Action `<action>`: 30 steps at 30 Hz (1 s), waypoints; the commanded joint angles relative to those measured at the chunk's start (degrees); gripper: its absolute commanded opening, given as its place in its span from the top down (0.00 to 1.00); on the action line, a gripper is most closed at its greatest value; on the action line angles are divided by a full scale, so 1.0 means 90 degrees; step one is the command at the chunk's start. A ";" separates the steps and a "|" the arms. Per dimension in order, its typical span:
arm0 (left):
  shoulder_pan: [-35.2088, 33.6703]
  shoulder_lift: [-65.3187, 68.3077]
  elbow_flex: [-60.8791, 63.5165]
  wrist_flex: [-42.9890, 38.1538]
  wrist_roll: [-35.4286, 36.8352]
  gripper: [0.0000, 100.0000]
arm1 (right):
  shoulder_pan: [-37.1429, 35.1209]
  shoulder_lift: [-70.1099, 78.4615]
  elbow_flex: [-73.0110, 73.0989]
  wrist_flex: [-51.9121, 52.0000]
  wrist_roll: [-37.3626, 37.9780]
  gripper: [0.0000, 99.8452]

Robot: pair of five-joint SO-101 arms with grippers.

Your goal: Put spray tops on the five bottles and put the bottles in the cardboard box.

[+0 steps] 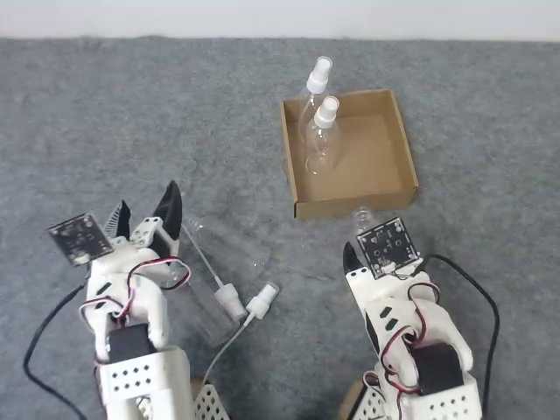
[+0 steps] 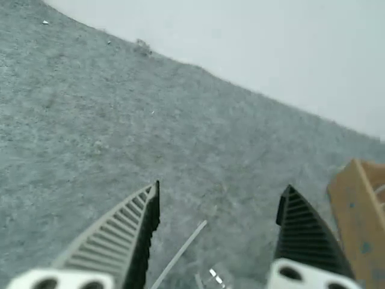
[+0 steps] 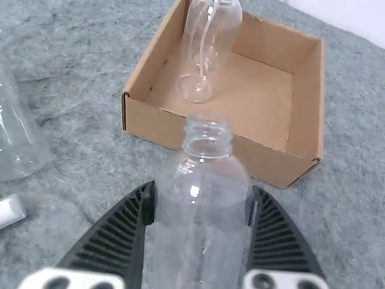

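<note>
Capping seems in hand: the right end effector [image 3: 201, 189] is clamping a topless bottle [image 3: 204, 144] beside the box [image 1: 350, 206], while the left end effector [image 2: 222, 186], spread apart, is needing a spray top [image 1: 262, 303] by the near edge of the bench [image 1: 87, 131].

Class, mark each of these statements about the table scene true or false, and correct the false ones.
1. Two bottles with spray tops stand in the cardboard box. True.
2. The right gripper is empty. False: the right gripper is shut on a clear bottle.
3. The left gripper is open and holds nothing. True.
4. The held bottle already wears a spray top. False: its neck is bare and open.
5. Every bottle is already in the box. False: other bottles lie on the grey table by the left arm.
</note>
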 commanded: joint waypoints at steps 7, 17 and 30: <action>-0.0029 -0.0088 -0.0786 0.0928 -0.0889 0.70 | 0.0239 -0.0103 -0.0029 -0.0142 -0.0078 0.89; -0.0020 -0.0029 -0.1558 0.2032 -0.1055 0.70 | 0.0474 -0.0103 -0.0029 -0.0200 -0.0088 0.89; 0.0488 -0.0020 -0.2867 0.3761 -0.1241 0.70 | 0.0484 -0.0103 -0.0020 -0.0200 -0.0088 0.89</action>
